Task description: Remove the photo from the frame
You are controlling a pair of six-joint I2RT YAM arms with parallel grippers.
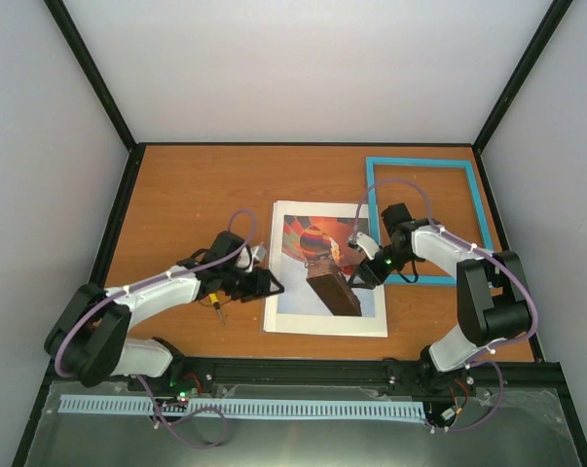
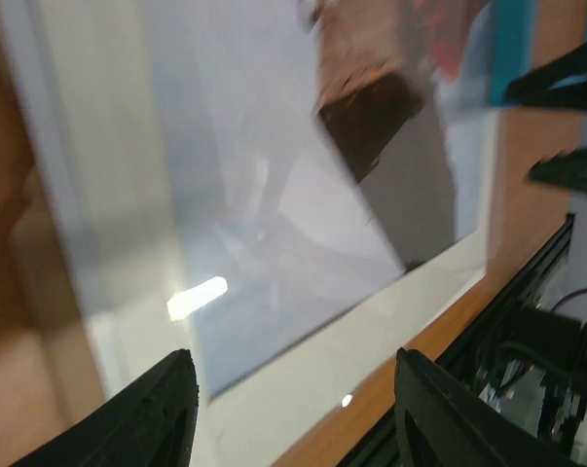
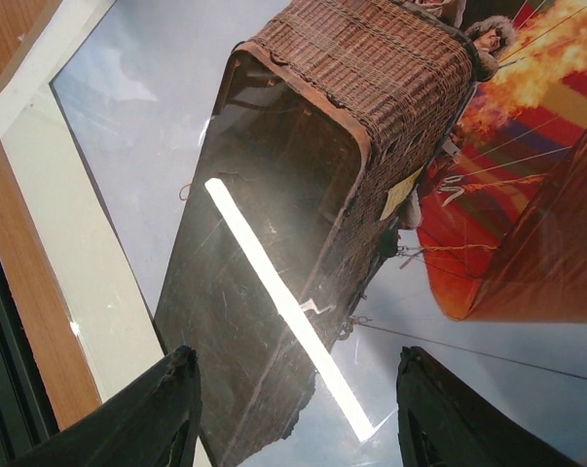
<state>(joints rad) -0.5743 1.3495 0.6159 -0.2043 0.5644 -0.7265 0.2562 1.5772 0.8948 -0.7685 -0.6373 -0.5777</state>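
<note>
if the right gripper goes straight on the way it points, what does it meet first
Most likely the photo, at the printed brown basket seen between its open jaws; how far off is unclear.

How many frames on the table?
1. The frame lies flat at the table's far right, empty, beside the photo; the right arm crosses its near-left corner. No other shows.

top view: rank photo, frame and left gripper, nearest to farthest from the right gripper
From the right gripper:
1. the photo, directly under its fingers.
2. the frame, just to its right.
3. the left gripper, across the photo at its left edge.
</note>
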